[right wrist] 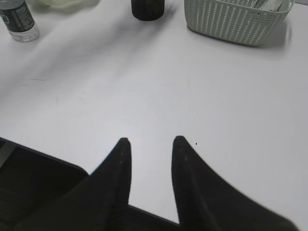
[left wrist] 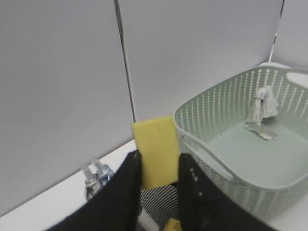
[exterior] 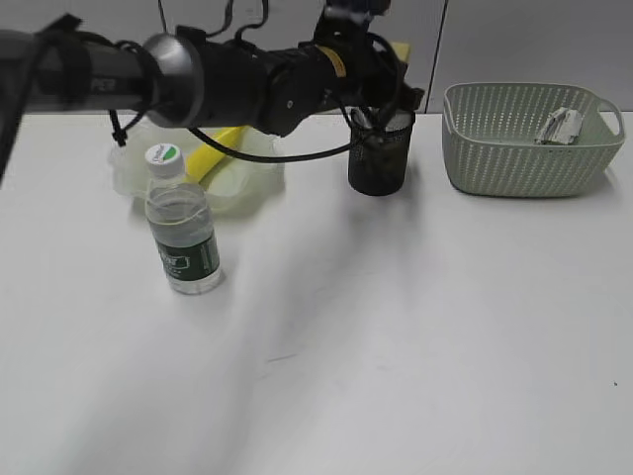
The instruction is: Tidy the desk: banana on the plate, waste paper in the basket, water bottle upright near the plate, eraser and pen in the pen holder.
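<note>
The flat yellow rectangular eraser point(left wrist: 156, 153) sits clamped between the two black fingers point(left wrist: 122, 185) of the left gripper point(left wrist: 159, 166), its upper half standing clear above their tips. Directly below the fingers is the black mesh cylindrical pen holder point(exterior: 380, 153), with a metal-tipped pen point(left wrist: 95, 174) showing just to their left. To the right of the fingers stands the pale green perforated plastic basket point(left wrist: 211, 125), holding a crumpled piece of grey waste paper point(left wrist: 261, 111). In the exterior view, the yellow banana point(exterior: 213, 153) lies on the translucent plate point(exterior: 252, 178), and the clear water bottle with a white cap point(exterior: 182, 224) stands upright near it. The right gripper point(right wrist: 150, 144) hangs over the bare white desk point(right wrist: 159, 86), fingers parted, grasping nothing.
</note>
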`<state>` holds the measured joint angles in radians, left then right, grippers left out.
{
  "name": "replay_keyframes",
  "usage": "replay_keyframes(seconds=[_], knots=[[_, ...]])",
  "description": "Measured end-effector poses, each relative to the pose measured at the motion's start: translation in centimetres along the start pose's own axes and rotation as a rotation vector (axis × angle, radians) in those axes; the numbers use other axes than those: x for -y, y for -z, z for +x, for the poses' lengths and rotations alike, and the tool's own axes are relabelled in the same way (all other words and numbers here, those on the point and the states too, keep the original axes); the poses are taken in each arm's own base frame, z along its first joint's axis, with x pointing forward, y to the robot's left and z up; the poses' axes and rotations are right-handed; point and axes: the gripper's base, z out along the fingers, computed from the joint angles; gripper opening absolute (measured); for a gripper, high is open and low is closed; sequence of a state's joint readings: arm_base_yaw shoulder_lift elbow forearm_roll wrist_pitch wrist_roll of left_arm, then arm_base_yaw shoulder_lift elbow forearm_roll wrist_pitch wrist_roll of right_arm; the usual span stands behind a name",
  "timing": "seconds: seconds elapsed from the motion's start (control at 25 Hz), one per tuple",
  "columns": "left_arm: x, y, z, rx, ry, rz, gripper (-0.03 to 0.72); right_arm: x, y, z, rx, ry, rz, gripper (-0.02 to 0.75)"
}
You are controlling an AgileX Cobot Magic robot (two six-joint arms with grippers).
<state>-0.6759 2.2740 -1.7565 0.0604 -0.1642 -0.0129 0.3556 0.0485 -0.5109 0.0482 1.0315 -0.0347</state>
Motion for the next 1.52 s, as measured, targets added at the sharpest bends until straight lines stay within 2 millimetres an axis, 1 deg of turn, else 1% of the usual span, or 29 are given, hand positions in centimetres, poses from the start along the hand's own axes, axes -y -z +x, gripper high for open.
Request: replay_keyframes(seconds=[0.12, 0.2, 0.28, 0.32, 0.4, 0.52, 0.6, 0.64, 0.68, 0.76, 0.8, 0.88, 0.92, 0.96, 1.04, 1.12, 1.16, 1.2, 1.24, 1.32, 1.44, 1.52], knots=[[-0.6, -1.4, 1.7, -0.020, 0.002, -0.011, 0.180, 0.0, 0.0, 0.0, 0.000, 0.000, 0.000, 0.241], [-1.0, -1.7, 2.2, -0.018, 0.003, -0.017, 0.262, 0.0, 0.0, 0.0, 0.000, 0.000, 0.000, 0.239], [-1.3, -1.7, 2.1, -0.005, 0.004, -0.023, 0.372, 0.0, 0.0, 0.0, 0.000, 0.000, 0.000, 0.238], [-1.5, -1.7, 2.0, 0.002, 0.005, -0.026, 0.410, 0.0, 0.0, 0.0, 0.000, 0.000, 0.000, 0.238], [-1.7, -1.7, 1.9, 0.010, 0.006, -0.029, 0.445, 0.0, 0.0, 0.0, 0.000, 0.000, 0.000, 0.238], [-1.8, -1.6, 1.8, 0.007, 0.006, -0.032, 0.460, 0.0, 0.0, 0.0, 0.000, 0.000, 0.000, 0.238], [-1.8, -1.0, 0.9, -0.042, 0.009, -0.032, 0.460, 0.0, 0.0, 0.0, 0.000, 0.000, 0.000, 0.238], [-1.8, -0.3, 0.1, -0.074, 0.011, -0.033, 0.456, 0.0, 0.0, 0.0, 0.000, 0.000, 0.001, 0.237], [-1.8, 0.4, -0.4, -0.142, 0.016, -0.035, 0.444, 0.0, 0.0, 0.0, 0.000, 0.000, 0.001, 0.237], [-1.8, 2.4, -2.9, -0.200, 0.012, -0.037, 0.419, 0.0, 0.0, 0.0, 0.000, 0.001, 0.002, 0.237], [-1.8, 3.5, -3.4, -0.249, 0.011, -0.039, 0.396, 0.0, 0.0, 0.0, 0.000, 0.001, 0.002, 0.237], [-1.8, 6.3, -5.3, -0.272, 0.009, -0.040, 0.364, 0.0, 0.0, 0.0, 0.000, 0.002, 0.003, 0.237], [-1.8, 7.9, -6.0, -0.281, 0.008, -0.041, 0.354, 0.0, 0.0, 0.0, 0.000, 0.003, 0.004, 0.237], [-1.7, 9.4, -6.1, -0.297, 0.009, -0.041, 0.346, 0.0, 0.0, 0.0, 0.000, 0.003, 0.005, 0.237], [-1.5, 13.6, -7.6, -0.284, 0.007, -0.039, 0.338, 0.0, 0.0, 0.0, 0.000, 0.003, 0.005, 0.237], [-1.2, 17.6, -7.9, -0.284, 0.005, -0.035, 0.336, 0.1, 0.0, 0.0, 0.000, 0.006, 0.010, 0.237], [-1.0, 20.7, -8.5, -0.261, 0.004, -0.033, 0.335, 0.1, 0.0, 0.0, -0.001, 0.008, 0.016, 0.237], [-0.9, 23.3, -8.6, -0.253, 0.004, -0.033, 0.335, 0.2, 0.0, 0.0, -0.001, 0.007, 0.025, 0.237], [-0.8, 25.5, -8.0, -0.264, 0.004, -0.034, 0.335, 0.3, 0.0, 0.0, -0.001, 0.003, 0.036, 0.237], [-0.7, 30.8, -7.8, -0.241, 0.006, -0.038, 0.335, 0.6, 0.0, 0.0, 0.000, -0.019, 0.065, 0.237], [-0.6, 37.6, -6.0, -0.233, 0.046, -0.052, 0.333, 0.9, 0.0, 0.0, 0.001, -0.029, 0.097, 0.237], [-0.5, 42.1, -4.3, -0.229, 0.080, -0.069, 0.328, 0.9, 0.0, 0.0, 0.001, -0.032, 0.100, 0.237]])
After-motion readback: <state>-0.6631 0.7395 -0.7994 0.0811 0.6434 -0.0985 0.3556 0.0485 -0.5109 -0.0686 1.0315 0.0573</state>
